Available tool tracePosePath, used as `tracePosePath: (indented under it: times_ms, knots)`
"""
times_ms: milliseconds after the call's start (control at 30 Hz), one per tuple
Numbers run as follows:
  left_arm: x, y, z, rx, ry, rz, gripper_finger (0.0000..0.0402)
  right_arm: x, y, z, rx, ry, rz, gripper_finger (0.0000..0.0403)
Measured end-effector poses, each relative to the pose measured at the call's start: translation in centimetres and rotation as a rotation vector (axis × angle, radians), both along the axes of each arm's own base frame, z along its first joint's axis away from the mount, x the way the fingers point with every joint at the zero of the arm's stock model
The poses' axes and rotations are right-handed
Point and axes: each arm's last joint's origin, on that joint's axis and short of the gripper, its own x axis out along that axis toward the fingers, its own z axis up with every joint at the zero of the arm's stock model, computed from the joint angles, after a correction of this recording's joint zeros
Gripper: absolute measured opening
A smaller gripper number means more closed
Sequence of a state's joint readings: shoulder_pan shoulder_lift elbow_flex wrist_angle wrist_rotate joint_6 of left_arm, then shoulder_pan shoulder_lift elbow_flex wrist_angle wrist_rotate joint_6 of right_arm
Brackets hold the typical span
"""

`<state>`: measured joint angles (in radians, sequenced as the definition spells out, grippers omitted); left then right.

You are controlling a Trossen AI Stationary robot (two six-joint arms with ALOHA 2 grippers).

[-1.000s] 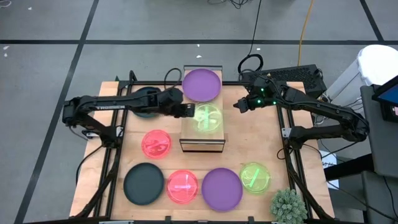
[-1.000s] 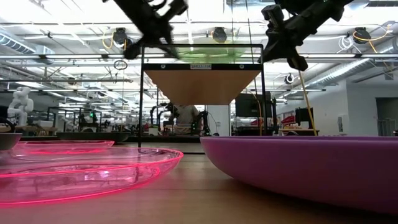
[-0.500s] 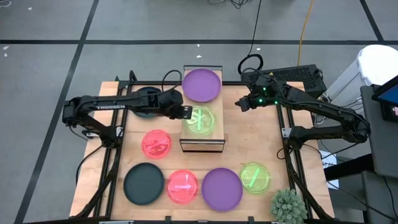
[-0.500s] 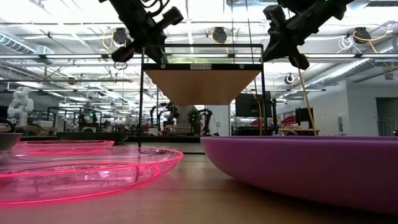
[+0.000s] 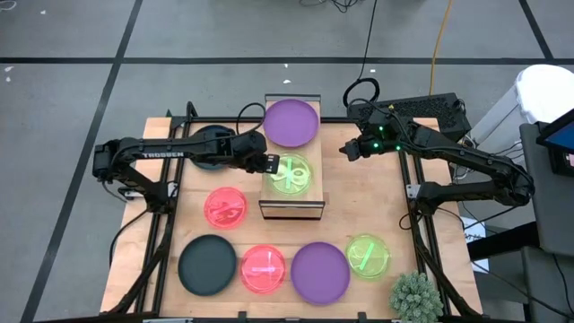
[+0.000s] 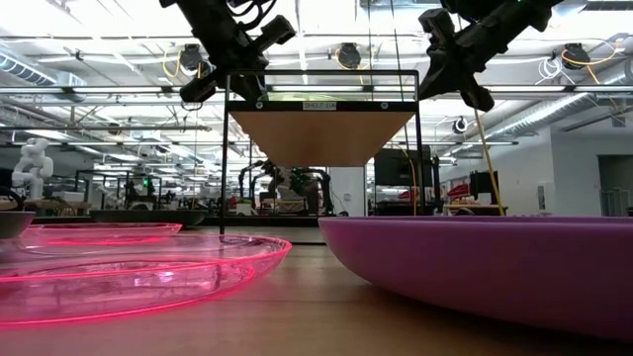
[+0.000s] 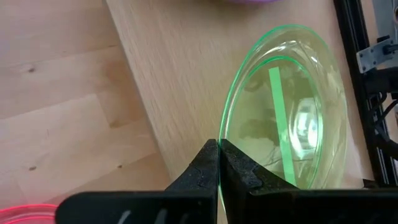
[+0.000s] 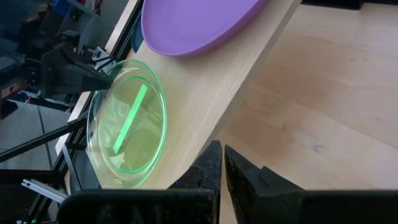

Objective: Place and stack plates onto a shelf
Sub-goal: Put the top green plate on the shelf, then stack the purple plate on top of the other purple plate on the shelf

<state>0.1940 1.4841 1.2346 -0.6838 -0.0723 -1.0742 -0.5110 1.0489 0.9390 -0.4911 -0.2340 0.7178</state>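
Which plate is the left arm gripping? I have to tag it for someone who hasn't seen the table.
Find the wood-topped shelf at the table's middle. Two plates lie on it: a purple plate at the far end, and the green plate nearer. It is the see-through green one, its rim pinched by the left gripper.

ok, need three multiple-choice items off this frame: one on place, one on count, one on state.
1. Where is the left gripper?
A. at the rim of the green plate on the shelf
B. over the black plate at the table's front
C. beside the plant

2. How many plates sit on the shelf?
A. one
B. two
C. four

3. How is the right gripper?
A. shut on a pink plate
B. wide open
C. shut, holding nothing

Answers: 1 A, the left wrist view shows its fingers at the green rim. 2 B, the purple plate and the green one. 3 C, its fingers meet with nothing between.
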Motion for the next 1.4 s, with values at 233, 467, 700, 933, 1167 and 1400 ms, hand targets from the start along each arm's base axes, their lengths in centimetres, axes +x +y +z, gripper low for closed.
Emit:
tracePosePath:
  times_ms: [233, 467, 700, 933, 1167, 1400]
  knots:
    - [0.0, 0.0, 0.0, -0.002, 0.0, 0.004, 0.0029, 0.0, 0.0, 0.0, 0.002, 0.0, -0.003, 0.0006]
    - [0.0, 0.0, 0.0, -0.004, 0.002, 0.007, 0.0045, 0.0, 0.0, 0.0, 0.002, 0.0, -0.003, 0.0006]
    - [-0.5, 0.0, -0.3, 0.001, 0.058, 0.009, 0.0046, 0.0, 0.0, 0.0, 0.003, 0.0, -0.002, 0.0006]
    - [-1.9, -0.7, 0.8, 0.038, 0.081, -0.059, 0.0046, -0.1, 0.2, -0.1, 0.069, -0.003, 0.018, 0.0006]
    - [-3.3, -1.4, 2.4, 0.074, 0.055, -0.114, 0.0047, -0.3, 0.8, 0.2, 0.13, -0.028, 0.021, 0.0006]
    - [-4.3, -2.7, 2.9, 0.111, 0.094, -0.25, 0.0047, -0.9, 2.5, 1.1, 0.185, -0.067, 0.028, 0.0006]
